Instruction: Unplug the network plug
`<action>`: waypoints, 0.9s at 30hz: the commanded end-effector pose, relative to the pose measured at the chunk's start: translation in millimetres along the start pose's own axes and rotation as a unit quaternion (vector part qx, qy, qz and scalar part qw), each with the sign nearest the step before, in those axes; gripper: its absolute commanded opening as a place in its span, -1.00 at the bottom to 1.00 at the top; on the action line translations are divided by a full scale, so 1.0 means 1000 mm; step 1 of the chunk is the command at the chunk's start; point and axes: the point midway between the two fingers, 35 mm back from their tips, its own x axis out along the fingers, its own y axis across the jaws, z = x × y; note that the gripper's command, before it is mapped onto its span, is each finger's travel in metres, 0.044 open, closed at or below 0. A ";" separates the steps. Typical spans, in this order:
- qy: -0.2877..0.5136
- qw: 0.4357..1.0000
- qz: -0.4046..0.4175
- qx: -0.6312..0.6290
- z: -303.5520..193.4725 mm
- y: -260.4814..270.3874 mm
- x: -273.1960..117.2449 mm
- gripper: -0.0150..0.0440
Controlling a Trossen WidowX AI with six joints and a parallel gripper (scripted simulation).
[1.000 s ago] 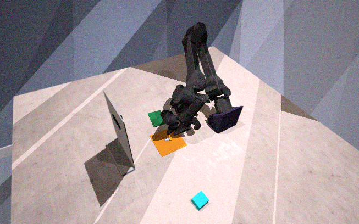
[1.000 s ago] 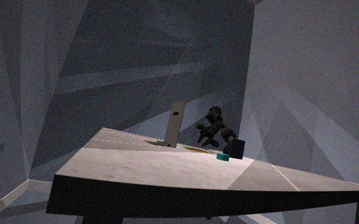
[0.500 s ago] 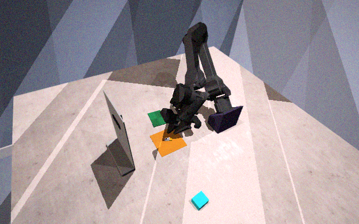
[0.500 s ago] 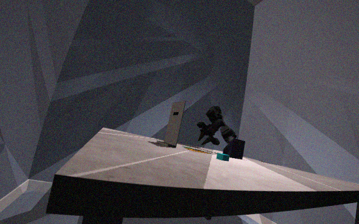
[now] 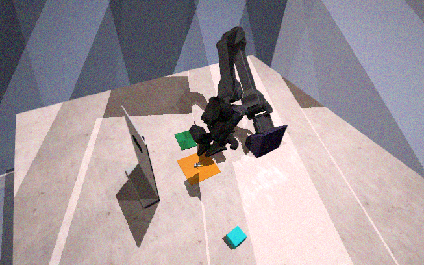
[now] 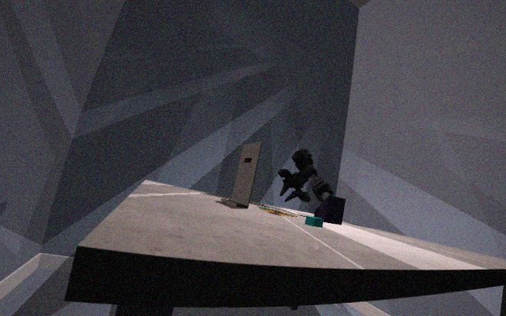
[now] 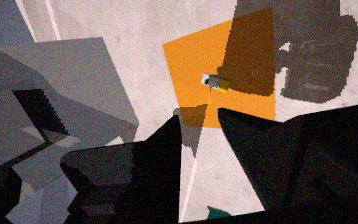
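Gripper (image 5: 206,154) (image 6: 283,196) (image 7: 198,116) parted partway, nothing between fingers, raised above desk (image 5: 292,210) (image 6: 191,235). Plug (image 5: 198,164) (image 7: 213,81) lying inside orange square (image 5: 209,170) (image 7: 187,60), apart from gripper. Upright panel (image 5: 145,164) (image 6: 246,176) well apart from plug. Green square (image 5: 184,140) near orange one. Cyan block (image 5: 236,236) (image 6: 313,221) on desk, well apart from both squares.

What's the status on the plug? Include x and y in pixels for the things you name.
End effector (image 5: 206,154) (image 6: 284,197) (image 7: 198,116) open, holding nothing, raised above table. Network plug (image 5: 198,164) (image 7: 213,81) lying inside orange square (image 5: 212,170) (image 7: 187,65). Nothing visibly in the way.

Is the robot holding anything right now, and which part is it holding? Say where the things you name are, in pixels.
Nothing is held: the gripper (image 5: 206,154) (image 6: 283,197) (image 7: 198,116) is open, and the little plug (image 5: 197,164) (image 7: 213,80) lies on the orange square (image 5: 210,171) (image 7: 185,60).
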 end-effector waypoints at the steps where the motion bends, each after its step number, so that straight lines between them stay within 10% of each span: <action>1: -0.002 1.000 0.002 0.004 0.001 0.004 -0.004 0.04; 27: -0.003 1.000 0.002 0.004 0.001 0.018 -0.028 0.04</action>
